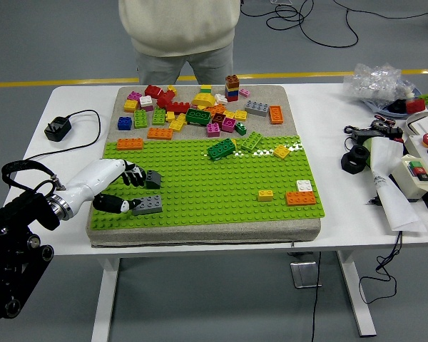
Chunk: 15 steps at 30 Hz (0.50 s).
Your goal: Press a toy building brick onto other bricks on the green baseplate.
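The green baseplate (221, 182) lies on a grey mat. A grey brick (149, 205) sits on the plate near its front left corner, and a small dark brick (154, 179) stands just behind it. My left hand (132, 191) reaches in from the left; its fingers (133, 174) are spread beside the dark brick and its thumb tip rests at the grey brick's left end. Nothing is gripped. On the plate are also a green brick (221, 148), a yellow brick (265, 194) and an orange brick (300, 198) with a white one behind it. The right arm is out of view.
Several loose bricks (192, 110) are heaped on the mat behind the plate, with a small stacked tower (232, 87). A person (178, 28) stands at the far side. A black power adapter (58, 129) lies left; a control box (417, 174) and cables lie right.
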Each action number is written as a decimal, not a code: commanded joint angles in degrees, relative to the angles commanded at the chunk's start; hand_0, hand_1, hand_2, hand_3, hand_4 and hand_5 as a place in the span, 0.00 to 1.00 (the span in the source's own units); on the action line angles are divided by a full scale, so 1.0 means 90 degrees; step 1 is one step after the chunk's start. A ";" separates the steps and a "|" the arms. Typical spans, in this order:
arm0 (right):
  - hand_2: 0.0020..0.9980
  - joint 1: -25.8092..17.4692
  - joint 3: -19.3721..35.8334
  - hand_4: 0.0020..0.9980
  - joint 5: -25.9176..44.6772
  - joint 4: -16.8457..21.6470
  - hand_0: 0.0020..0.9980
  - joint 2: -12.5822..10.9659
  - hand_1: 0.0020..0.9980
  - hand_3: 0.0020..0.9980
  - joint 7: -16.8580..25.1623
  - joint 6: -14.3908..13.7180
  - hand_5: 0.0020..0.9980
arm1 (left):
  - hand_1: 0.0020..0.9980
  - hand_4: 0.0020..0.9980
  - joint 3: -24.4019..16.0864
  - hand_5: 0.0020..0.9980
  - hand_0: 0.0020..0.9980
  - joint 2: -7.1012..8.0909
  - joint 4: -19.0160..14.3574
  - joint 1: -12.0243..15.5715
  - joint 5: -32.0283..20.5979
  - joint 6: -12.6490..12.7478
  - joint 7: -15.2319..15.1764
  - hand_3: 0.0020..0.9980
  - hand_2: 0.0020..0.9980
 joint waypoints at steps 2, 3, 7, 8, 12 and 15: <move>0.77 0.0000 0.0002 1.00 -0.0002 0.0000 0.79 0.0000 0.73 0.78 0.0000 0.0000 0.70 | 0.60 0.84 0.0012 0.09 0.82 0.0024 0.0028 0.0006 0.0000 -0.0001 -0.0001 0.51 0.53; 0.77 0.0000 0.0002 1.00 0.0001 0.0000 0.79 -0.0001 0.73 0.78 -0.0001 0.0000 0.70 | 0.60 0.84 0.0011 0.09 0.82 0.0047 0.0067 0.0016 0.0000 0.0001 -0.0003 0.51 0.53; 0.77 -0.0004 0.0004 1.00 0.0002 0.0000 0.79 -0.0004 0.73 0.78 -0.0006 -0.0001 0.70 | 0.60 0.84 -0.0012 0.09 0.82 0.0091 0.0153 0.0041 0.0000 0.0029 -0.0011 0.51 0.53; 0.77 -0.0004 0.0006 1.00 -0.0001 0.0000 0.79 -0.0002 0.73 0.78 -0.0009 -0.0001 0.70 | 0.60 0.82 -0.0020 0.08 0.82 0.0110 0.0198 0.0042 0.0000 0.0047 -0.0013 0.51 0.52; 0.77 -0.0002 -0.0006 1.00 0.0010 0.0000 0.79 0.0003 0.73 0.78 -0.0009 -0.0002 0.70 | 0.60 0.82 -0.0029 0.08 0.82 0.0137 0.0374 0.0007 0.0000 0.0116 -0.0021 0.51 0.52; 0.77 -0.0001 -0.0008 1.00 0.0012 0.0000 0.79 0.0002 0.72 0.78 -0.0012 -0.0003 0.70 | 0.60 0.83 -0.0025 0.08 0.81 0.0121 0.0482 -0.0021 0.0000 0.0185 -0.0033 0.51 0.52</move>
